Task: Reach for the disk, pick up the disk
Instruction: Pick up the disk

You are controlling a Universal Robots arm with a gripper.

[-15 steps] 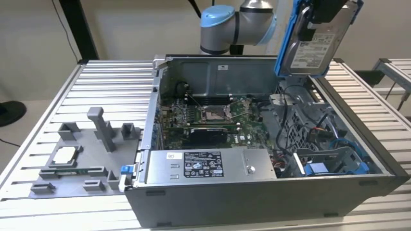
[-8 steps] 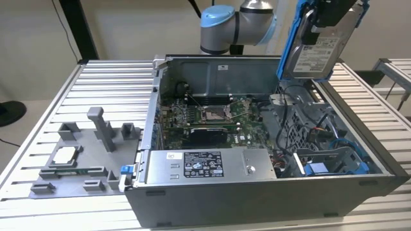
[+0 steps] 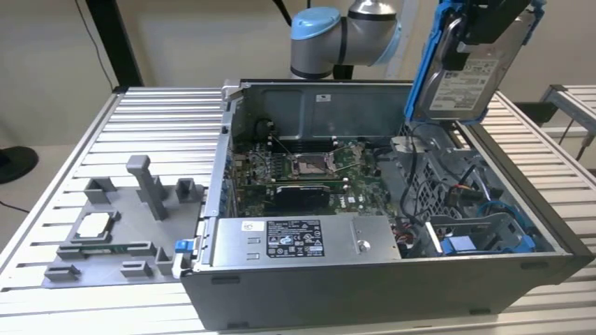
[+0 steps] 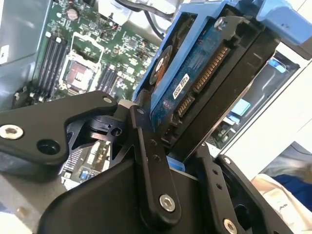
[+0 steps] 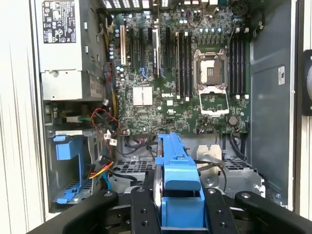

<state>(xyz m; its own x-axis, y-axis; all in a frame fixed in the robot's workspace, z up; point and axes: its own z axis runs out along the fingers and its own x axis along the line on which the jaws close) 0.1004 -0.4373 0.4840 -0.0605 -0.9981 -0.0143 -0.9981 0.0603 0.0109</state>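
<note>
An open desktop computer case lies on its side on a slatted metal surface, its motherboard exposed. The disk, a silver hard drive with a white label and a blue plastic bracket along its edge, hangs in the air above the case's far corner, at the exterior view's right, clear of everything inside. The black gripper is closed on the disk's upper end and holds it upright, label facing the camera.

In the second wrist view the gripper's black fingers press against both faces of the disk, whose blue circuit board and connector edge show. In the first wrist view the bracket sits between the fingers, with the motherboard beyond it and an empty blue drive bay in the case.

At the case's near end lies the grey power supply with a black-and-white label. Beside the case, towards the exterior view's left, a grey plastic fixture rests on the surface and carries a small square silver chip.
</note>
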